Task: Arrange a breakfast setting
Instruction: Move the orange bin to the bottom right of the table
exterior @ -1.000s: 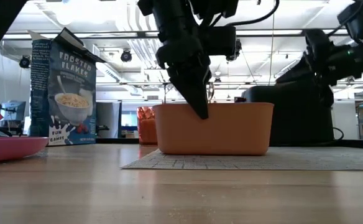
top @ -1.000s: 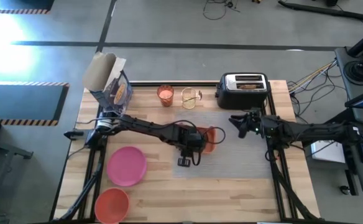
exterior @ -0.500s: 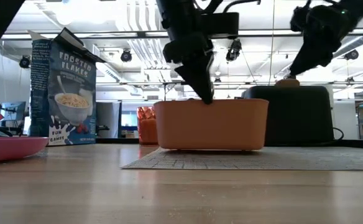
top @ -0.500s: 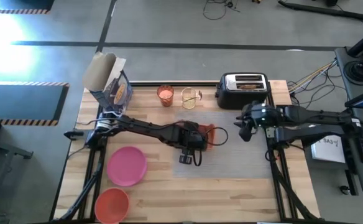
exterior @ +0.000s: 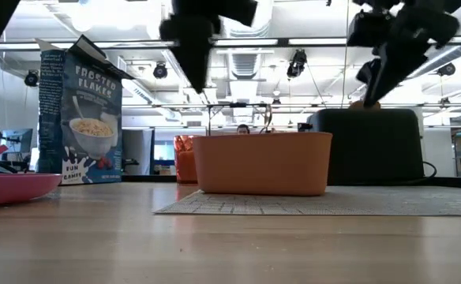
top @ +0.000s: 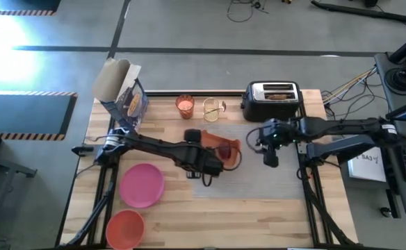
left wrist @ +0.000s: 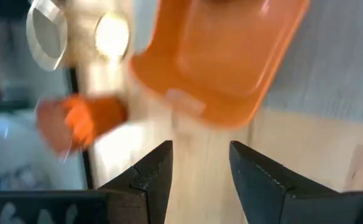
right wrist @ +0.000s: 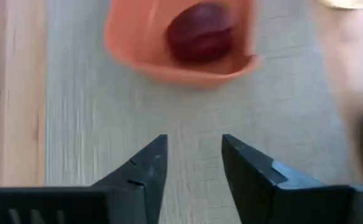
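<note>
I've got the left gripper point(left wrist: 197, 177) off the left side of the orange rectangular plastic bin point(top: 229, 151), above bare wood. Its fingers stand partly apart with nothing between them. The bin sits on the grey woven placemat point(top: 258, 177), near its left rear corner, upright, with a dark red round fruit point(right wrist: 200, 31) lying inside.

The right gripper point(right wrist: 194, 168) hangs over the placemat to the right of the bin, pointing down at it. Its fingers are also spread, with nothing gripped.

The round pink plate point(top: 142, 185) and the smaller orange-red bowl point(top: 125, 229) sit on the table front left, off the placemat. The small glass of orange-pink drink point(top: 185, 106) is at the rear edge, beside an empty clear glass mug point(top: 212, 109). The black-and-silver toaster point(top: 272, 101) is rear right with a brown toast slice point(top: 279, 96) in its slot. The blue cereal box point(exterior: 80, 114) is at rear left.
</note>
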